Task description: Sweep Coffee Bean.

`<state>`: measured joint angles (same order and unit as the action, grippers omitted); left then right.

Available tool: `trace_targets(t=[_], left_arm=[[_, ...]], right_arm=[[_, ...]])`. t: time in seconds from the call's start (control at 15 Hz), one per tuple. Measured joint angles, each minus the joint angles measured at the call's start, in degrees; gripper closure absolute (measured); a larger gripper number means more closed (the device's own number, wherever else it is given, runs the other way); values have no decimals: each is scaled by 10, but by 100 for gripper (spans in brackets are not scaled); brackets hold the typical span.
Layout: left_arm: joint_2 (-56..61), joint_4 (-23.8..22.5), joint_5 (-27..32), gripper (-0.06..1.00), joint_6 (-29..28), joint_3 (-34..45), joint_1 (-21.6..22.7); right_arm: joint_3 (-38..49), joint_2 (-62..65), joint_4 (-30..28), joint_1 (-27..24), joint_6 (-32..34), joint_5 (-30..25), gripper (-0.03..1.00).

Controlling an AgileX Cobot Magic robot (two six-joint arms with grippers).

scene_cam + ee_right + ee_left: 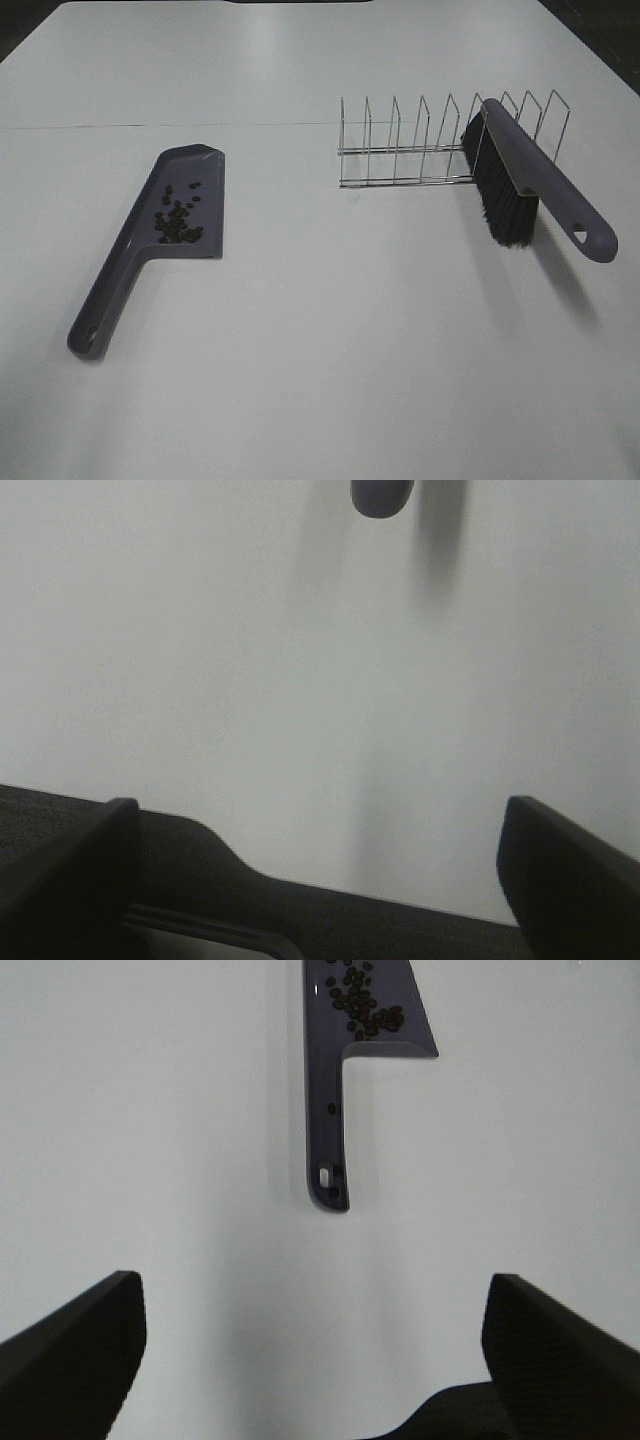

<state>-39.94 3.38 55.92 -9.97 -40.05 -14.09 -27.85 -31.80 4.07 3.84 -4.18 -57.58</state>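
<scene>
The coffee bean [178,220] pile lies inside the purple dustpan [150,240], flat on the table's left side, handle toward the front. A purple brush [530,180] with black bristles leans on the wire rack at the right. Neither gripper shows in the exterior high view. In the left wrist view my left gripper [312,1285] is open and empty, short of the dustpan [328,1110] handle, with coffee bean [365,1005] on the blade and a few along the handle. My right gripper [318,805] is open and empty, well short of the brush handle's tip [381,495].
A chrome wire rack [420,145] stands at the back right with the brush propped in its end slots. The white table [330,350] stretches between dustpan and rack. A thin seam crosses the table behind the dustpan.
</scene>
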Motion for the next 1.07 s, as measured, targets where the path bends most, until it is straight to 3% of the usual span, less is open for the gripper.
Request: trace_targets(t=[0.13, 0.4, 0.87, 1.07], left_arm=[[109, -3, 0, 13, 0, 62, 0], [222, -37, 47, 13, 0, 97, 0], [376, -43, 58, 13, 0, 100, 0], [401, -42, 60, 5, 3, 100, 0]], right_arm=[[2, 46, 15, 0, -21, -2, 9], [9, 102, 41, 0, -58, -49, 9], [11, 235, 46, 0, -67, -53, 9], [11, 292, 46, 0, -67, -53, 9]])
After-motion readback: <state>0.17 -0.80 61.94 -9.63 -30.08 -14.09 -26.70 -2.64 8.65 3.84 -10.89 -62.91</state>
